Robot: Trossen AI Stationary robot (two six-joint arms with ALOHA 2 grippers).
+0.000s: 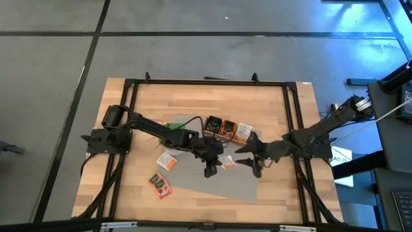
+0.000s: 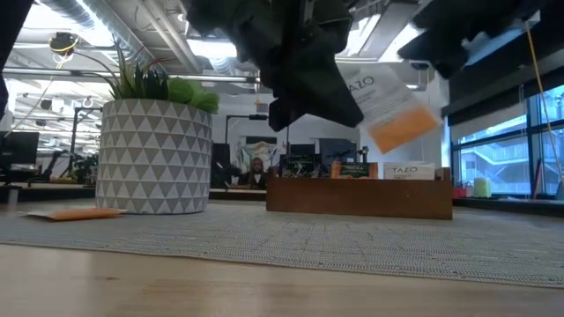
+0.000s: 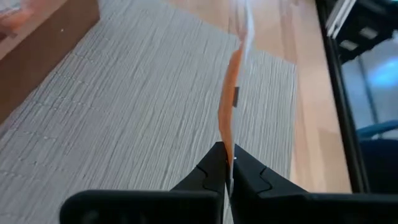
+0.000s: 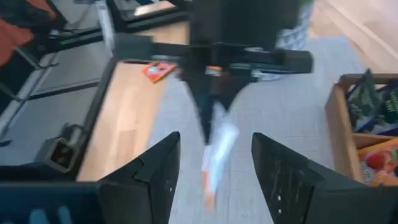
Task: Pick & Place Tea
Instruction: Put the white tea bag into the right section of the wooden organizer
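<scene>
A white-and-orange tea bag is held clear of the grey mat by the left gripper, whose jaws are clamped shut on one edge. In the left wrist view the sachet is seen edge-on, so its face cannot be read. In the low view the same sachet is seen tilted in the air, with most of the gripper above it cut off by the frame's upper edge. The right gripper is placed just beside it, near the mat's middle, with its two fingers spread apart and not touching it.

The wooden box is found at the far edge of the mat, with dark, orange-red and white packets standing in its compartments; only one corner of it is shown in the right wrist view. Two more tea bags lie flat at the left side of the mat. The potted plant is largely hidden under the left arm in the high view and is seen plainly only from the low view. One of these flat sachets is seen lying on the mat in front of it.
</scene>
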